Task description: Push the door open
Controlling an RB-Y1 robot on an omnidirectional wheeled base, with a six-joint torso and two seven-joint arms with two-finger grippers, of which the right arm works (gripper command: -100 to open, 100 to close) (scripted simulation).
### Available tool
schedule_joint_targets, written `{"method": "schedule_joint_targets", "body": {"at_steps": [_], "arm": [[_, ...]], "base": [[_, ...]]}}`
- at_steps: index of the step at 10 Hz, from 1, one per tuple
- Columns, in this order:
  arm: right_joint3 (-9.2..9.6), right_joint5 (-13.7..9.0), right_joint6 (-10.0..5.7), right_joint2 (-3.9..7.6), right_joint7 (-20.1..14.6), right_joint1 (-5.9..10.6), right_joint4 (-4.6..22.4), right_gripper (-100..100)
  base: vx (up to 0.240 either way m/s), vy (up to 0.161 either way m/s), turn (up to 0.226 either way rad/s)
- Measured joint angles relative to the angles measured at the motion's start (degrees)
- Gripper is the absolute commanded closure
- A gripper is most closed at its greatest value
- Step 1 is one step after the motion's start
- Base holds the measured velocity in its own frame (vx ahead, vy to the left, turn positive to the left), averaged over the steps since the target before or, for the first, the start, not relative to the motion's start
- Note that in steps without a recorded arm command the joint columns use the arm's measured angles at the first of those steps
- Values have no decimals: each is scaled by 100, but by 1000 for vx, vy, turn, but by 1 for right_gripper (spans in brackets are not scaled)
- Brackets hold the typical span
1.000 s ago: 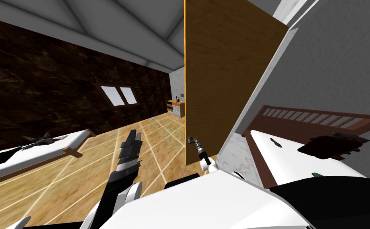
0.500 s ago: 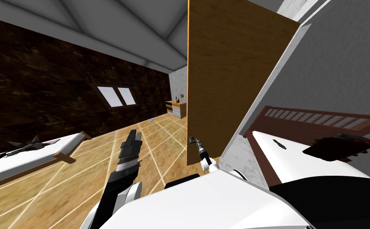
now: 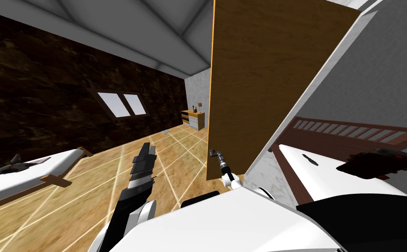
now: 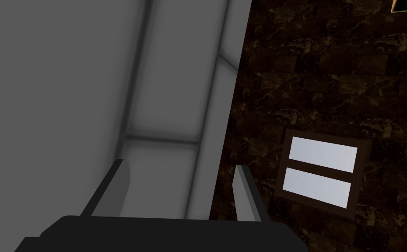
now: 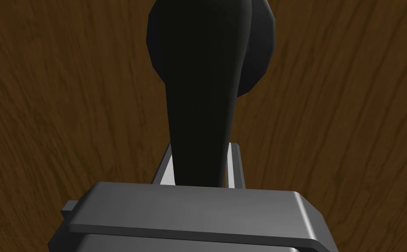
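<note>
The dark, marbled wall (image 3: 45, 96) and the plank floor (image 3: 110, 188), pale-lined and glossy, are being shown past the door's free edge, so the doorway is judged to be partly open already. A bright two-pane window (image 3: 121, 104) is being seen in that wall.

The door (image 3: 259, 87) is being presented as a flat brown panel with coarse wood grain and a lighter orange free edge. It is standing swung away from its grey frame, close in front of the robot. More swing is judged to be needed before the task is complete.

A bed (image 3: 329, 175) with a white top and a slatted reddish-brown headboard is being seen beyond the frame side of the door.

The left gripper (image 3: 147, 151) is being held out over the floor, apart from the door, and is judged idle. Its fingers (image 4: 115, 183) are being kept spread wide with nothing between them.

The handle (image 5: 200, 87), a smooth black lever on a round black plate, is being found near the door's free edge, low on the panel.

The right gripper (image 5: 200, 168) is being held square to the panel. Its thin grey fingers (image 5: 234, 168) are being pressed against both sides of the lever, apparently so that the push is carried through the handle.
</note>
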State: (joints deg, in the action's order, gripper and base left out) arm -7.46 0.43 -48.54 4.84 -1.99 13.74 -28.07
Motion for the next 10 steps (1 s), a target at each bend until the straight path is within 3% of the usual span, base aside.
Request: {"method": "schedule_joint_targets", "body": {"at_steps": [3, 6, 9, 10], "arm": [[-153, -94, 237, -29, 82, -227, -347, 100], [-299, -189, 39, 36, 125, -12, -5, 100], [-454, -284, 175, 39, 182, -173, -237, 100], [-499, -311, 160, 56, 197, -130, -183, 100]], "base": [[181, 98, -71], [118, 57, -41], [158, 89, -58], [135, 49, -39]]}}
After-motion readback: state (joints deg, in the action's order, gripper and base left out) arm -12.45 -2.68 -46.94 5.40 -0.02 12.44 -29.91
